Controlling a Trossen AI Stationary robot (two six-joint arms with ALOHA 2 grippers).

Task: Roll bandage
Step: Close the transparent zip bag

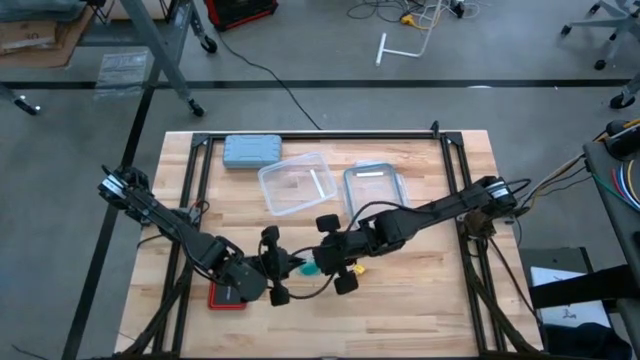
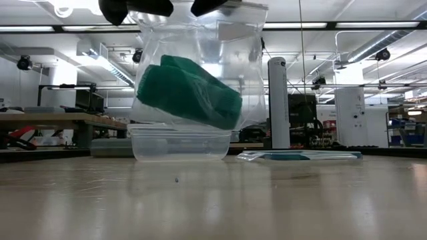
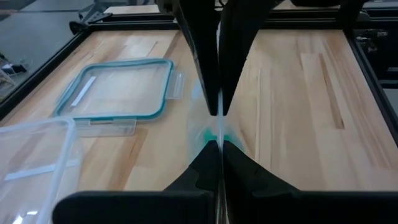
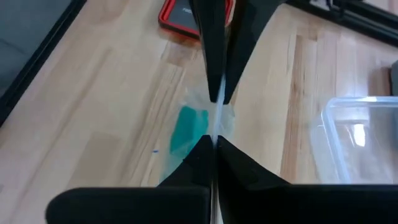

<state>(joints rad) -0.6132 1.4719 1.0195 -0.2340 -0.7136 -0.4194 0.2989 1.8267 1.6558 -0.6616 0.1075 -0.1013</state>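
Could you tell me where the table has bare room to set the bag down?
Bare wood lies at the table's front right, below the right arm, and near the right rail beside the lid. It is crowded at front centre, where the left pincer and right pincer pinch the bag holding the bandage.

centre-bottom: left gripper (image 1: pixel 283 268) and right gripper (image 1: pixel 325 262) meet tip to tip over a clear bag (image 2: pixel 200 67), blocking it | upper centre: grey-blue case (image 1: pixel 251 150), clear tub (image 1: pixel 296 184), lid (image 1: pixel 373 186) crowd it | lower left: red device (image 1: pixel 226 297) | right side, lower right: bare table (image 1: pixel 440 300)
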